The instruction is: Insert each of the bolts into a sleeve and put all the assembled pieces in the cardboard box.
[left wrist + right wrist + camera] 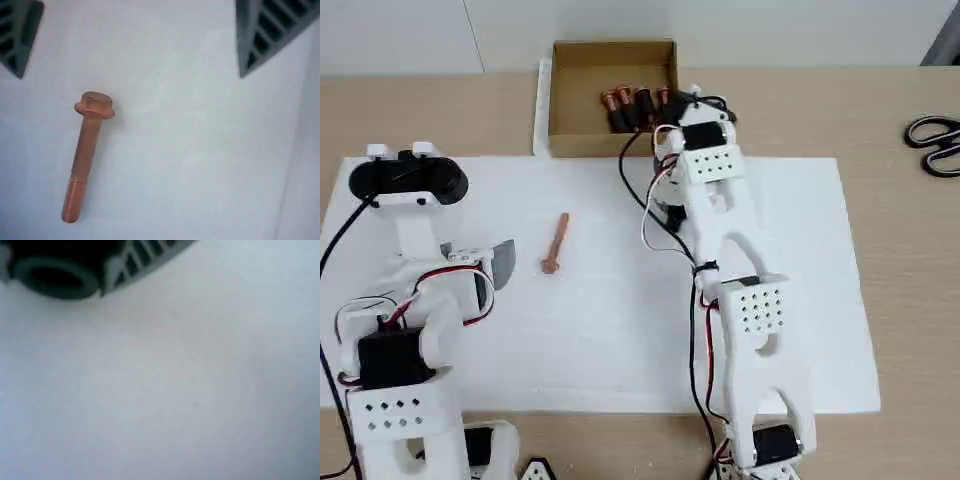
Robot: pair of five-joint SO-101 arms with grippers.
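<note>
Bolt (556, 243) is lying flat on the white sheet (620, 340), in the left half of it, and nothing is touching it. Starting at the left, the left arm (395, 350) is bending over the near left corner of the sheet. The left gripper (495, 262) is hanging just beside the bolt, on its left side. Its two grey fingers (270, 35) are standing wide apart, so this pincer is open and is holding nothing. The bolt is brown like a penny. Its wide head is pointing toward the near edge of the table (900, 260), and its screw end is pointing toward the far edge. Farther back, near the middle, the cardboard box (570, 100) is sitting on the table, right at the far edge of the sheet. A few finished pieces (630, 108), brown bolts in dark sleeves, are lying side by side in the right part of the box. Next, the right arm (725, 200) is stretching from the near edge up across the sheet, and its far end is reaching close to the box's right corner. In the right wrist view, a black sleeve (52, 277) is showing right up against the right gripper (122, 265), over the white sheet. It may be held, but I cannot tell if this pincer is open or closed. At the far right, black scissors (935, 143) are lying on the bare table, well away from everything else.
</note>
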